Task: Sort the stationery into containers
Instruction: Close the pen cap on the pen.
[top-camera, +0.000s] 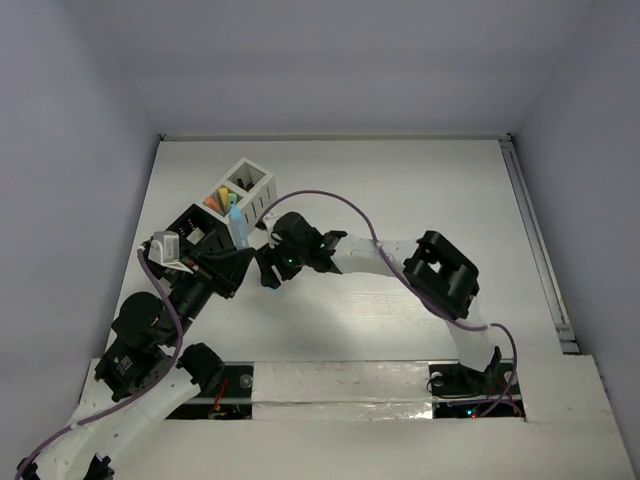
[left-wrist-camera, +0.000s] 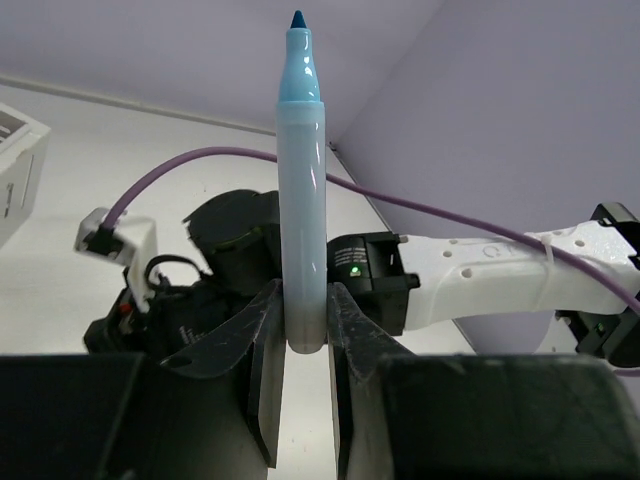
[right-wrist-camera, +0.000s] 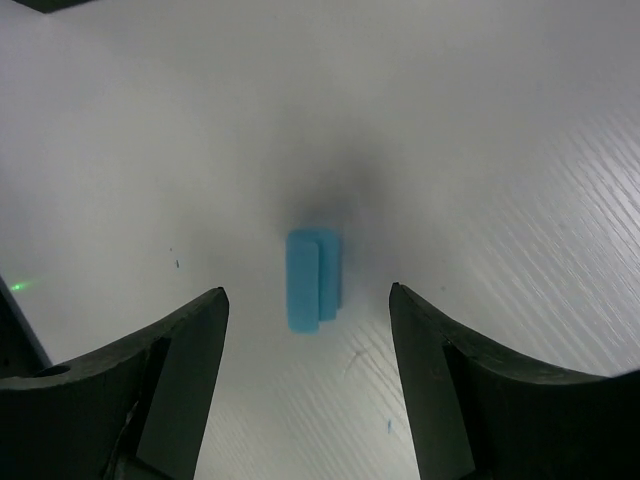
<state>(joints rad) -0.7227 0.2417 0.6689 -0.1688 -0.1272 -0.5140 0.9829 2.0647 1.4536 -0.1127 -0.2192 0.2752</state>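
Left arm: the left gripper (left-wrist-camera: 305, 335) is clamped on the lower end of a light blue marker (left-wrist-camera: 302, 200), which stands upright between the fingers with its darker tip uppermost. In the top view this marker rises just beside the near wall of the white container.

Far left corner of the table (top-camera: 450, 190): the black container (top-camera: 188, 218) sits closest to the left edge, partly hidden by the left arm. The white container (top-camera: 260, 200) stands just beside it on its right, toward the far edge. Orange and yellow sticks (top-camera: 222, 196) stand in its near compartment.

Right arm: it reaches across from the near right toward the left half of the table. The right gripper (right-wrist-camera: 304, 295) points down at the surface, jaws spread wide and gripping nothing. A small blue marker cap lies flat on the table between the two fingers, touched by neither, roughly midway between the near and far edges.
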